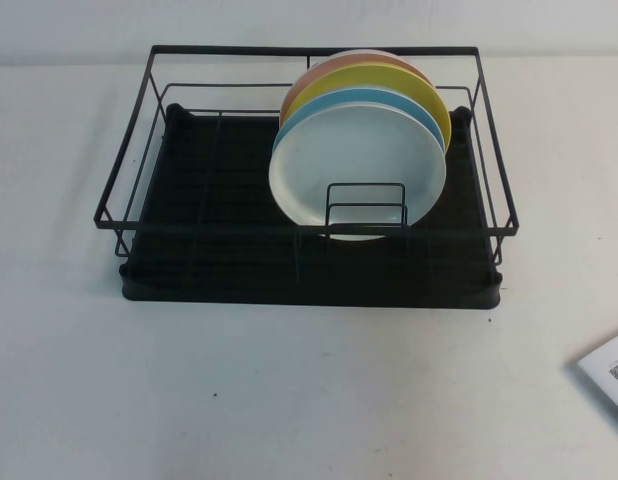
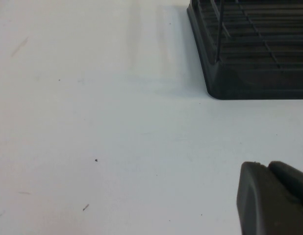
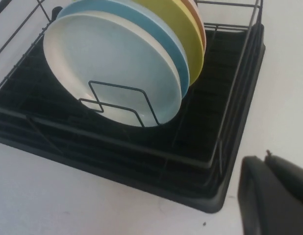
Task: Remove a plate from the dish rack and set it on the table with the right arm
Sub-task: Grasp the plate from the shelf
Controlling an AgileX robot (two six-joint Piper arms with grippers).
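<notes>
The right gripper (image 3: 274, 196) hovers over the table (image 1: 289, 390) just outside the dish rack (image 3: 141, 161), holding nothing, its fingers shut; the left gripper (image 2: 271, 200) hangs low beside the rack's other near corner, also shut. This looks like the approach step: ahead of the right fingers, the white plate (image 1: 357, 165) stands on edge, front of its stack, face toward the robot. Next, the fingers must reach its top rim and lift upward.
</notes>
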